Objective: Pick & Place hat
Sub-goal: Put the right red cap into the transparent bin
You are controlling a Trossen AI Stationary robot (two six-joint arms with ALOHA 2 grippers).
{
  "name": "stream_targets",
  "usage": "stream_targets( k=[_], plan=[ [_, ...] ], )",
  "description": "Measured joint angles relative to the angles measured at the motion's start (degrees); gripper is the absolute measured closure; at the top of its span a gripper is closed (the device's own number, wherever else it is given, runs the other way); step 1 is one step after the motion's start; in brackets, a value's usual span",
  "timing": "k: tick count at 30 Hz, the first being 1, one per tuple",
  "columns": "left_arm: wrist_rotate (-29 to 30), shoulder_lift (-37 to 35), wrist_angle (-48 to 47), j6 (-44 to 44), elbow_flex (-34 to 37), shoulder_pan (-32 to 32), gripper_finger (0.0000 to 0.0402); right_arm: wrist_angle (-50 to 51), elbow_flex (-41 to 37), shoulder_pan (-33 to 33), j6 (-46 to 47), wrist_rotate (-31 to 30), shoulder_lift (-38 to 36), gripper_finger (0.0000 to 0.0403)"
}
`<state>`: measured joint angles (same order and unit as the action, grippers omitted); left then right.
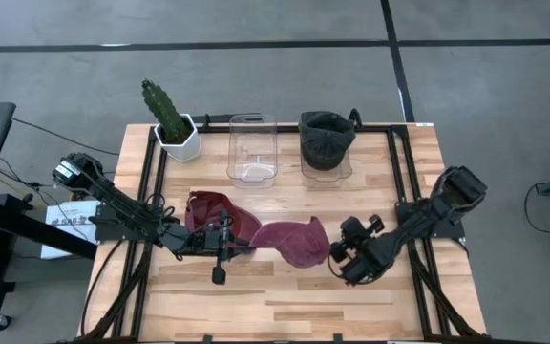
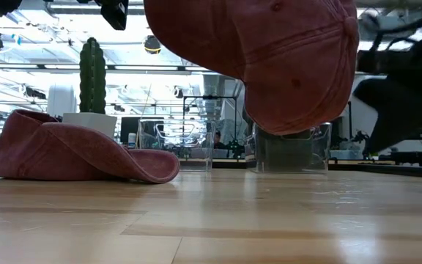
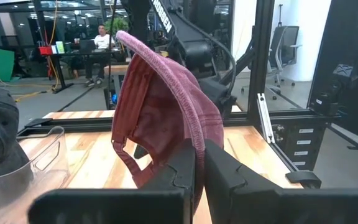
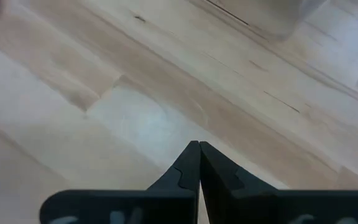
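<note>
My left gripper (image 1: pixel 252 242) is shut on a maroon hat (image 1: pixel 296 241), which it holds up above the table's middle; the hat also shows raised in the low view (image 2: pixel 284 59). A second maroon hat (image 1: pixel 213 210) lies on its rim on the wood just behind the left gripper, and it shows in the low view too (image 2: pixel 79 154). My right gripper (image 1: pixel 338 267) is shut and empty, just right of the held hat, pointing down at bare wood (image 4: pixel 199 147). My left gripper pinches the hat's rim edge (image 3: pixel 195 138) between its two fingers, coming roughly level from the table's left. The hat stands out beyond the fingertips with its hollow inside (image 3: pixel 154 118) and back strap (image 3: pixel 124 155) showing. It is lifted clear of the table (image 2: pixel 291 125).
At the far edge stand a cactus in a white pot (image 1: pixel 172 122), a clear container (image 1: pixel 253 149), and another clear container holding a dark grey hat (image 1: pixel 327 139). Black frame rails (image 1: pixel 401 182) run along the table's sides. People sit in the room beyond (image 3: pixel 101 40).
</note>
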<state>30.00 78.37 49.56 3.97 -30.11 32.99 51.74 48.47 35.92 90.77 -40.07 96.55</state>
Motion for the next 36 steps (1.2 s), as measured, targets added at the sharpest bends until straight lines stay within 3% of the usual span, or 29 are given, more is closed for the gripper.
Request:
stream_targets(
  k=[8,20,25,30,36],
  plan=[
    [0.0,0.0,0.2,0.0,0.0,0.0,0.0387,-6.7,3.7,-5.1,-11.5,-1.1,2.1,0.0403],
    [0.0,0.0,0.2,-0.4,0.0,0.0,0.0387,-4.9,13.4,-10.4,-28.0,-10.5,2.1,0.0403],
    [0.0,0.0,-0.1,-0.4,0.0,0.0,0.0387,2.7,15.6,-10.9,-27.2,-16.0,2.1,0.0403],
    [0.0,0.0,-0.5,-0.4,0.0,0.0,0.0387,11.0,15.8,-9.2,-18.4,-21.0,2.1,0.0403],
    [-0.3,0.0,-0.8,-0.4,0.0,0.0,0.0387,10.0,15.8,-2.8,-15.3,-24.9,0.6,0.0403]
  ],
)
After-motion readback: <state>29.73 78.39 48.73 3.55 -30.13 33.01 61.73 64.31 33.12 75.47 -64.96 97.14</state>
